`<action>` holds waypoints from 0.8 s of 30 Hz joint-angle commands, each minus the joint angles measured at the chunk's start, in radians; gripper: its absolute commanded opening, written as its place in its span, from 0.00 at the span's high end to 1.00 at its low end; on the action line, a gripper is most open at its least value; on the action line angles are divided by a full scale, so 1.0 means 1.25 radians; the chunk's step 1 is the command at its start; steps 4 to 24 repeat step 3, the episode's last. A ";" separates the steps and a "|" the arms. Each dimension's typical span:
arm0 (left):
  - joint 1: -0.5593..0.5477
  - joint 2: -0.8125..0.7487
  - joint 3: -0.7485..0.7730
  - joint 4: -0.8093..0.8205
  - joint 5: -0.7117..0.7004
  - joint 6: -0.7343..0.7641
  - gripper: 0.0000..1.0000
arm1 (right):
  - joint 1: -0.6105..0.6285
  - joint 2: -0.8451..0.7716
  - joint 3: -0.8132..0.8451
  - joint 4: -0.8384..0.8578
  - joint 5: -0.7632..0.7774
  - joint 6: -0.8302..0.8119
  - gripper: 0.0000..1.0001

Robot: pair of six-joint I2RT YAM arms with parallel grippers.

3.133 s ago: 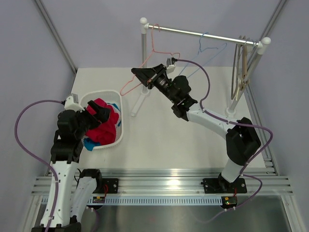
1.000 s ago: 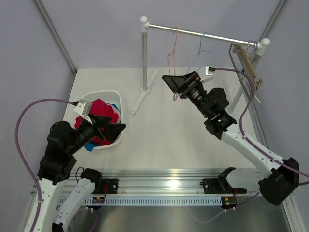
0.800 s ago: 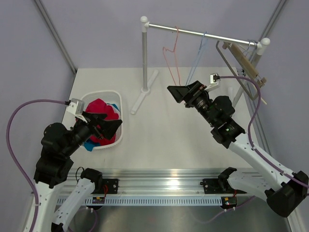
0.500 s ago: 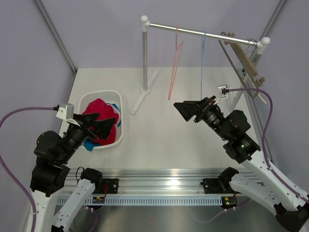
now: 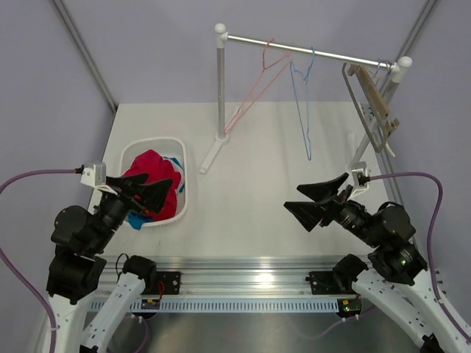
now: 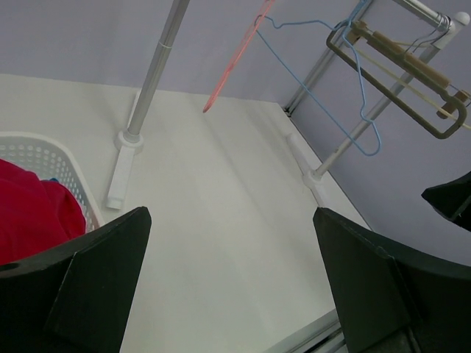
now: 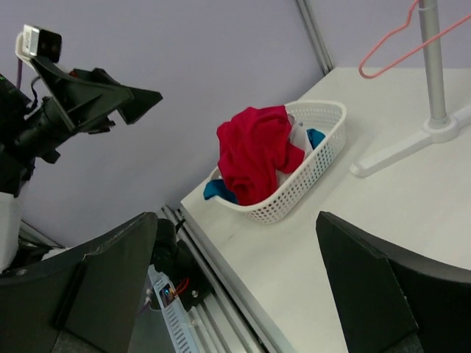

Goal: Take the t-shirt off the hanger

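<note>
The red t-shirt (image 5: 151, 165) lies bunched in the white basket (image 5: 156, 140), also in the right wrist view (image 7: 254, 151). A bare pink hanger (image 5: 254, 92) hangs tilted on the metal rail (image 5: 316, 51). My left gripper (image 5: 171, 189) hovers open high by the basket, holding nothing; in its own view (image 6: 228, 220) only table shows between the fingers. My right gripper (image 5: 292, 197) is open and empty over the near right of the table, far below the rail, pointing left toward the basket (image 7: 309, 173).
A blue wire hanger (image 5: 302, 110) and a wooden hanger (image 5: 372, 107) also hang on the rail. The rack's left post (image 5: 220, 88) and foot (image 5: 213, 154) stand beside the basket. Blue and white cloth lies under the t-shirt. Metal rails edge the table's near side.
The right arm has drawn back toward the near edge; the right gripper came down and away from the rail. The pink and blue hangers have swung on the rail. The left gripper stayed open; the right one opened.
</note>
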 commanded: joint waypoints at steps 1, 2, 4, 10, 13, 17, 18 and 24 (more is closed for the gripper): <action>-0.003 -0.010 -0.006 0.035 -0.031 -0.008 0.01 | 0.006 -0.025 -0.011 -0.066 -0.051 -0.065 0.00; -0.004 -0.009 -0.006 0.035 -0.032 -0.008 0.01 | 0.006 -0.031 -0.010 -0.066 -0.051 -0.066 0.00; -0.004 -0.007 -0.002 0.036 -0.025 -0.008 0.01 | 0.006 -0.032 -0.006 -0.065 -0.049 -0.065 0.01; -0.004 -0.007 -0.002 0.036 -0.025 -0.008 0.01 | 0.006 -0.032 -0.006 -0.065 -0.049 -0.065 0.01; -0.004 -0.007 -0.002 0.036 -0.025 -0.008 0.01 | 0.006 -0.032 -0.006 -0.065 -0.049 -0.065 0.01; -0.004 -0.007 -0.002 0.036 -0.025 -0.008 0.01 | 0.006 -0.032 -0.006 -0.065 -0.049 -0.065 0.01; -0.004 -0.007 -0.002 0.036 -0.025 -0.008 0.01 | 0.006 -0.032 -0.006 -0.065 -0.049 -0.065 0.01; -0.004 -0.007 -0.002 0.036 -0.025 -0.008 0.01 | 0.006 -0.032 -0.006 -0.065 -0.049 -0.065 0.01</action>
